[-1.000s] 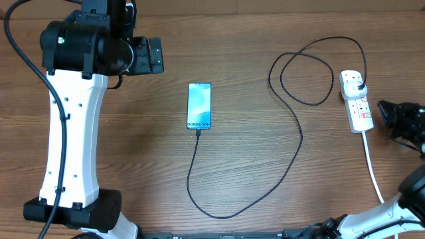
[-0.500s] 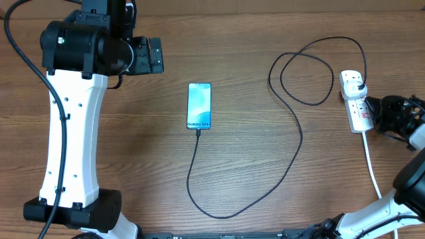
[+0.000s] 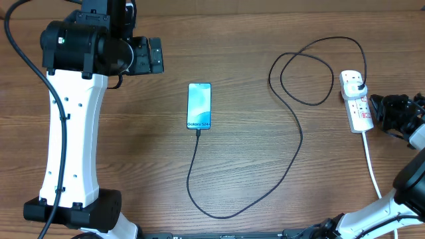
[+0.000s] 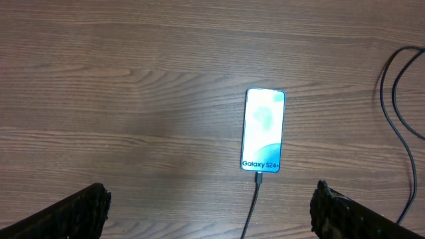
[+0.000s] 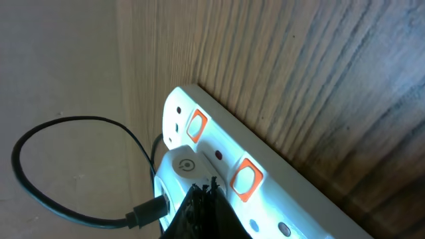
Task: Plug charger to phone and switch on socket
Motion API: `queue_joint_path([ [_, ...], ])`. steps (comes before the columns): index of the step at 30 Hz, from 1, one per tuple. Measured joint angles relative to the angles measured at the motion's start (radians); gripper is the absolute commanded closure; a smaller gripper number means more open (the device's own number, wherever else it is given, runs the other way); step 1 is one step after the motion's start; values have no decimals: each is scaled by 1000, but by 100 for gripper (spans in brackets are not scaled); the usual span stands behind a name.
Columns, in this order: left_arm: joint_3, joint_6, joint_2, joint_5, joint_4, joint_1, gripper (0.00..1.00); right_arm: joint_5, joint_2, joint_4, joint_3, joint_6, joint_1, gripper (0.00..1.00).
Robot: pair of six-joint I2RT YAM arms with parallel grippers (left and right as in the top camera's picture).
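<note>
The phone (image 3: 199, 105) lies flat mid-table with its blue screen lit, and it also shows in the left wrist view (image 4: 263, 130). The charger (image 3: 296, 153), a thin black cable, is plugged into the phone's near end and loops off to the socket (image 3: 359, 109), a white power strip at the right. My right gripper (image 3: 375, 105) is shut, its tips (image 5: 207, 194) just off the socket's right side, near the white adapter (image 5: 180, 164) and an orange switch (image 5: 245, 179). My left gripper (image 4: 209, 214) hangs open, high above the table, with nothing between its fingers.
A second orange switch (image 5: 196, 126) sits nearer the strip's end. The strip's thick white cord (image 3: 372, 166) runs toward the front right. The left arm's white body (image 3: 70, 146) covers the left side of the table. The charger forms a double loop (image 3: 305, 73) at the back right.
My right gripper has moved slightly left beside the socket. The left arm, phone and cable have not moved.
</note>
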Motion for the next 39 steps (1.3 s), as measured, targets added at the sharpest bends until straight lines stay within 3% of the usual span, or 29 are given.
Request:
queue_joint_path([
  [21, 0, 0, 0, 0, 0, 0, 1, -82, 116, 137, 2, 66, -2, 96],
  [39, 0, 0, 0, 0, 0, 0, 0, -95, 125, 125, 3, 85, 0, 96],
])
